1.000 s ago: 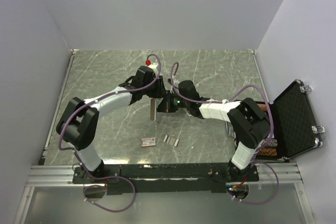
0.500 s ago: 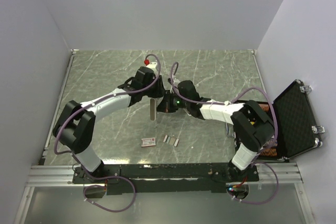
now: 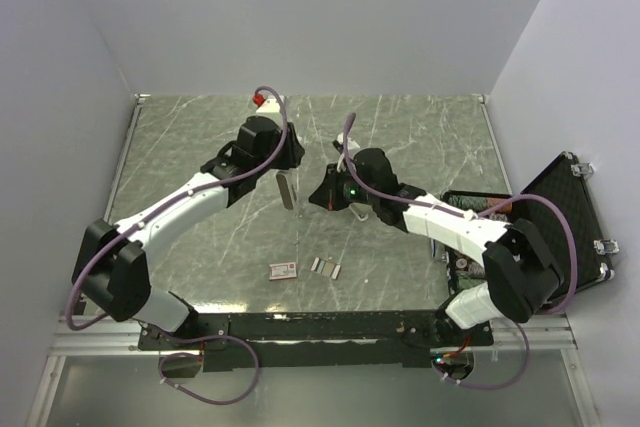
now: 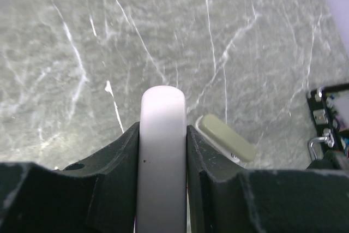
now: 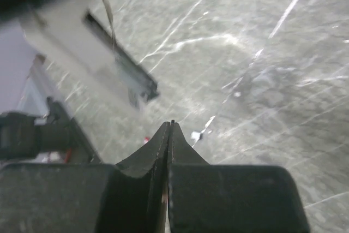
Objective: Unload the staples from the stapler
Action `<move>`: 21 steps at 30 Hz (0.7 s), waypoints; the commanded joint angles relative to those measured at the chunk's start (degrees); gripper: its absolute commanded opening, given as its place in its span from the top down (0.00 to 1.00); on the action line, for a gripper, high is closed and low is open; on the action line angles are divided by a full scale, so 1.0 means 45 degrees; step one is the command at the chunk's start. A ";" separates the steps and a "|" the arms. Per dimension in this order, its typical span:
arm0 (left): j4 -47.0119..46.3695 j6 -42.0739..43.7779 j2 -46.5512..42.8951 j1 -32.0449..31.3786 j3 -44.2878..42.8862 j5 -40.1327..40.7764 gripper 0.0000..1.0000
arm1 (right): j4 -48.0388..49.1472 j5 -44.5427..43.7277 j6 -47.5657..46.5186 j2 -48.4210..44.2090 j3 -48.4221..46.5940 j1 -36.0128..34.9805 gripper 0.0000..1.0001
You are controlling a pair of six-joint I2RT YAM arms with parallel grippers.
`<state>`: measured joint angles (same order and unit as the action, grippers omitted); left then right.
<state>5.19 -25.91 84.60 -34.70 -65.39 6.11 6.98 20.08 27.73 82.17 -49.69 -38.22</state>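
Left gripper clamping white stapler between both fingers, holding it raised clear of marble table. Right gripper hovering just beside stapler, jaws pressed fully together, gripping nothing. Staples lying loose on table towards near edge, well apart from stapler, just right of red-and-white box. Black case standing open at right side
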 commanded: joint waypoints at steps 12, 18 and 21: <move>-0.2423 -0.0706 -0.1827 -0.0063 0.0604 0.1963 0.99 | 0.2257 0.3607 0.2022 0.0568 -0.1340 -0.1702 1.00; -0.2307 -0.0980 -0.2236 -0.0063 0.0878 0.1592 0.99 | 0.1889 0.2044 0.1829 0.0899 -0.1612 -0.1762 1.00; -0.2150 -0.1136 -0.2607 -0.0063 0.1092 0.1397 0.99 | 0.1574 0.1829 0.1418 0.1309 -0.2159 -0.1742 1.00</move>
<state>-2.26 -29.10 76.88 -34.70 -60.93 13.37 13.65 31.73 36.01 85.86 -54.74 -46.11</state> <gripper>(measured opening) 0.378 0.007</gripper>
